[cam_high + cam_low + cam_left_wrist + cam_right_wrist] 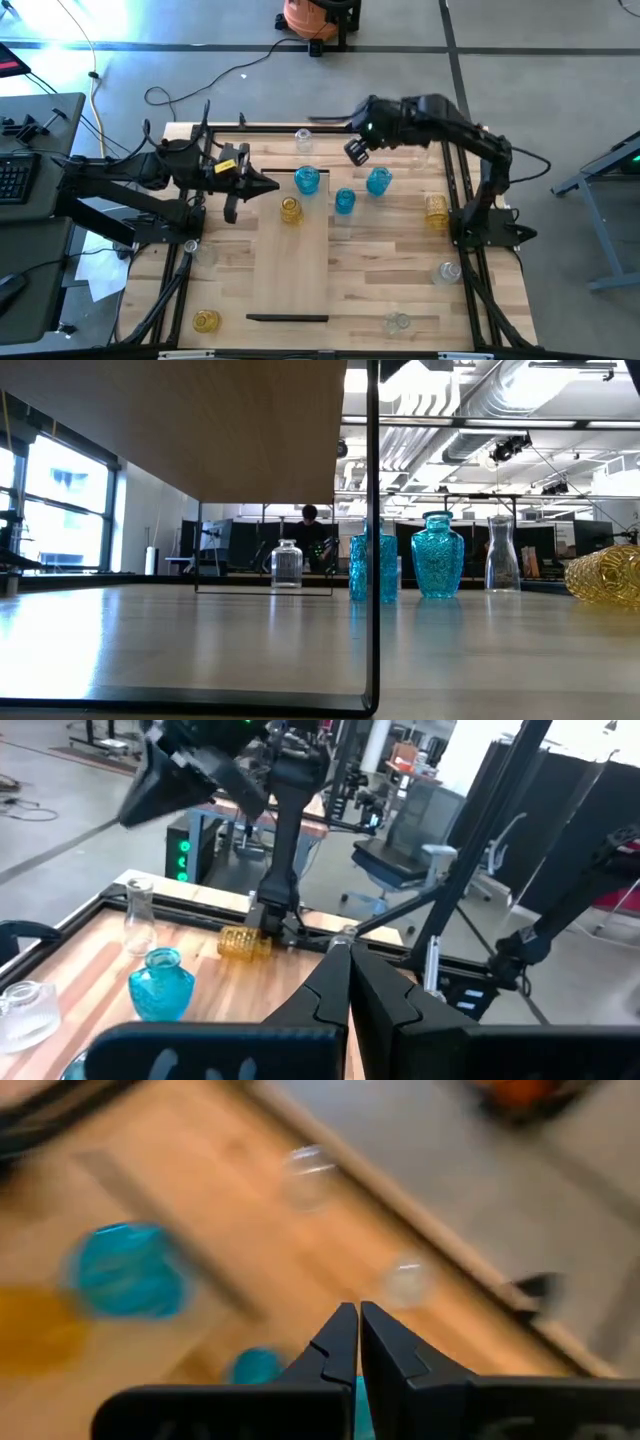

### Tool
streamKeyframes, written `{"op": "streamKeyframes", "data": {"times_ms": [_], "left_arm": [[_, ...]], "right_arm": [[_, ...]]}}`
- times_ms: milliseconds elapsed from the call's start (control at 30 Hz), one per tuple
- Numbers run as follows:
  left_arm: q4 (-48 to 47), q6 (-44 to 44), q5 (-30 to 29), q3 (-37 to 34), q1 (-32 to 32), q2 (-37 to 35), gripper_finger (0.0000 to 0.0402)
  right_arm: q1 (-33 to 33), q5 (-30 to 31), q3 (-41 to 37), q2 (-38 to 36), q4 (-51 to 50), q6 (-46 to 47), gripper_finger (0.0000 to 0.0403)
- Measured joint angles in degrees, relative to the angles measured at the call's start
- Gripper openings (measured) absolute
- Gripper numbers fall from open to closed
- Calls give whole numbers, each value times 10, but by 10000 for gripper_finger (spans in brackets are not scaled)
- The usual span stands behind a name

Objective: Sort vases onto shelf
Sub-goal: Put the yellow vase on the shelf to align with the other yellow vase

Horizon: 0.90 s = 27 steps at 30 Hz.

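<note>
Pale wood shelf (pixel 290 265) lies flat along the middle of the striped plank table (pixel 400 275), dark strip at its near end. Left gripper (pixel 268 185) hangs over the table's left side, fingers pinched together, holding nothing, tip pointing at the shelf's far end. Right gripper (pixel 356 152) is up over the far edge, fingers also closed and empty. Blue vases: one (pixel 307 180) on the shelf's far end, one (pixel 344 201) just right of the shelf, one (pixel 378 181) further right. Yellow vase (pixel 290 210) stands on the shelf toward its far end. Another yellow vase (pixel 437 210) lies on its side by the right arm's base, a third yellow one (pixel 206 320) at the near left corner. Clear vases: far edge (pixel 303 139), right side (pixel 449 271), near edge (pixel 398 322).
</note>
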Motion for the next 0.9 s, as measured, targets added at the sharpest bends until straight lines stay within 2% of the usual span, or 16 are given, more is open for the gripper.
{"op": "streamKeyframes", "data": {"times_ms": [100,200,300,433,533,633,733,900], "left_arm": [[0,-4,0,0,2,-11,0],[-3,-5,0,0,8,-24,0],[-10,-5,0,0,17,-40,0],[-20,-5,0,0,29,-54,0],[-20,-13,-1,0,37,-56,0],[-25,-34,-4,0,47,-50,0],[-32,-54,-15,0,52,-36,0],[-22,-100,-37,0,52,3,1]], "right_arm": [[2,-118,15,0,26,-57,0],[22,-168,4,-23,58,-88,0],[34,-154,-4,-67,32,-76,0],[47,-77,-15,-146,-29,-21,0],[60,-40,-48,-220,-26,1,0],[63,-17,-110,-299,-27,19,0],[47,-29,-207,-379,-30,26,0],[11,-149,-400,-500,-29,53,0]]}}
